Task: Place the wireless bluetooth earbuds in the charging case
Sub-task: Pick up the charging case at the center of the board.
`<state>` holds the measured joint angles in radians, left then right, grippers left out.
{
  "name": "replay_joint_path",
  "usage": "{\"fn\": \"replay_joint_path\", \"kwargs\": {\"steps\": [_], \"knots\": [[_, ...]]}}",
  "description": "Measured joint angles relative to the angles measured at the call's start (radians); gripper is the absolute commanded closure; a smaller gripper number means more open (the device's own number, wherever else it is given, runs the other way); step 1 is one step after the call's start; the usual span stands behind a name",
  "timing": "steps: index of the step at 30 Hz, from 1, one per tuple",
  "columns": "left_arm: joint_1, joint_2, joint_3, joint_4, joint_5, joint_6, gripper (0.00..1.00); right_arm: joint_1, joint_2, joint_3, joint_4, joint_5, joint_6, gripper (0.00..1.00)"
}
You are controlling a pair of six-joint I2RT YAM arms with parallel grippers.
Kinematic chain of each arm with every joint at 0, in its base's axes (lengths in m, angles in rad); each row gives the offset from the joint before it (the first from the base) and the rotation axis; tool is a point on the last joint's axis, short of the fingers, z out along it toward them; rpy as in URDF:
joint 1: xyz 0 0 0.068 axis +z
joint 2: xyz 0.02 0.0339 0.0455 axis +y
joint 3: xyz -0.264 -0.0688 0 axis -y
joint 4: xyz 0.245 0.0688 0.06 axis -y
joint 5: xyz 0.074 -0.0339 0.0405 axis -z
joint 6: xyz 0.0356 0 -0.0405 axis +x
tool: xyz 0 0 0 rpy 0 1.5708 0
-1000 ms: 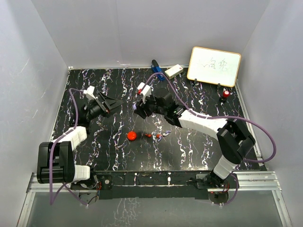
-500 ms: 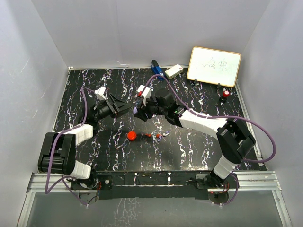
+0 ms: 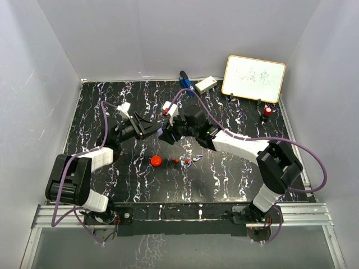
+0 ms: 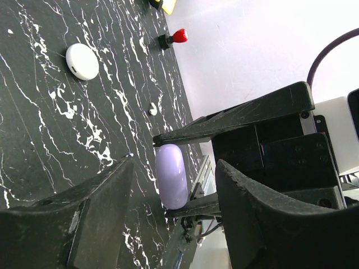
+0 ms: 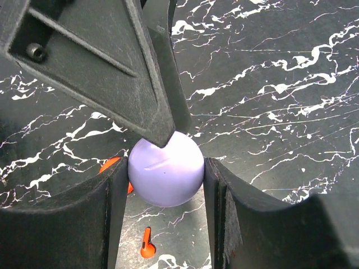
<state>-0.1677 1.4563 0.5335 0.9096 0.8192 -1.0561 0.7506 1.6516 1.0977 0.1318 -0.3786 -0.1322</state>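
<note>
Table (image 3: 224, 179): the black marbled top carries everything loose, leaving the middle as working room.
Right gripper (image 3: 166, 134): clamped on the charging case, one finger on each flank, probably so the other arm can work on it.
Left gripper (image 4: 174, 163): jaws apart, straddling the case from the opposite side. Neither fingertip (image 5: 162, 131) touches the case. It has no firm grip yet (likely after the lid).
Charging case (image 5: 165, 168): lilac, rounded and seemingly shut, pinched between the right fingers above the table.
Red case (image 3: 156, 161): lies on the table just below the grippers.
Wireless bluetooth earbuds (image 5: 147, 245): a red one lies loose below the held case, others beside it, all outside any case.
</note>
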Motion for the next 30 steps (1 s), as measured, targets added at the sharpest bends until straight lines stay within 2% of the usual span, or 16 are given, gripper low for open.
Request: {"fn": "replay_joint_path", "kwargs": {"steps": [6,15,22,25,29,30], "knots": [[-0.016,0.010,0.000,0.013,-0.001,-0.003,0.53,-0.001,0.000,0.000,0.000,-0.011,0.002,1.00],[-0.027,0.016,0.000,0.031,-0.001,-0.003,0.61,-0.007,0.000,0.000,0.000,-0.014,0.002,1.00],[-0.035,0.029,0.000,0.034,-0.002,-0.003,0.62,-0.008,0.000,0.000,0.000,-0.017,0.002,1.00],[-0.039,0.030,0.000,0.034,-0.002,-0.004,0.71,-0.010,0.000,0.000,0.000,-0.019,0.002,1.00],[-0.040,0.032,0.000,0.034,-0.006,-0.009,0.94,-0.011,0.000,0.000,0.001,-0.019,-0.002,1.00],[-0.041,0.033,0.000,0.033,-0.008,-0.013,0.97,-0.011,0.000,0.000,-0.001,-0.017,-0.003,1.00]]}}
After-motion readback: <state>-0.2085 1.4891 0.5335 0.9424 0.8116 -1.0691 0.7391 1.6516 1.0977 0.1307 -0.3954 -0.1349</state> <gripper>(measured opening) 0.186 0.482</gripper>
